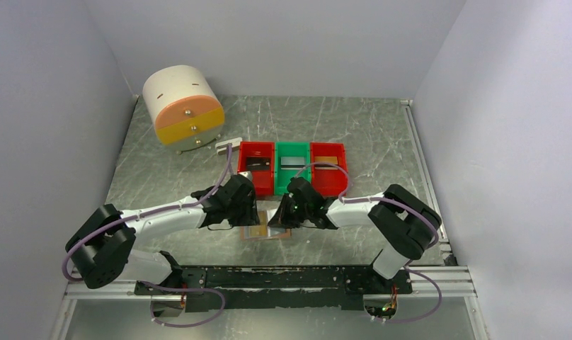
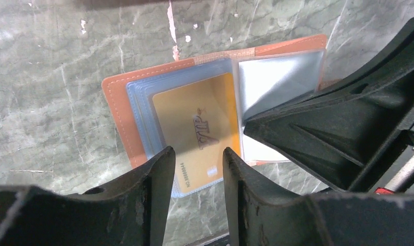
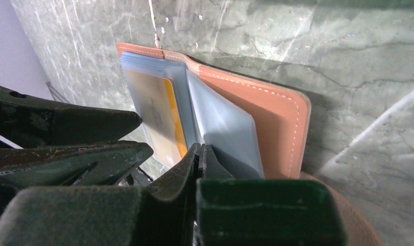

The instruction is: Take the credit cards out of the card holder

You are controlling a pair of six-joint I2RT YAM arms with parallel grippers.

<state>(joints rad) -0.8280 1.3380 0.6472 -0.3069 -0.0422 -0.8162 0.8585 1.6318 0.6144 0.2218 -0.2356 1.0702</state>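
At the near middle of the table point(image 1: 382, 142), the holder point(image 2: 123, 102) lies open, inner side up.
The left gripper point(image 2: 197, 154) hovers with fingers apart over the yellow card point(image 2: 194, 128), which sits in a clear pocket; the right gripper point(image 3: 200, 151) is clenched at the edge of a raised pocket leaf point(image 3: 225, 128); whether it truly pinches that leaf, I cannot tell; bins point(image 1: 292, 166) stand beyond.

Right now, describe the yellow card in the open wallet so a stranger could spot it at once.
On the marbled table, before the red and green bins, a tan card holder lies open. On its left-arm side sits the card: yellow-orange behind clear bluish plastic, unlike the silvery pocket beside it.
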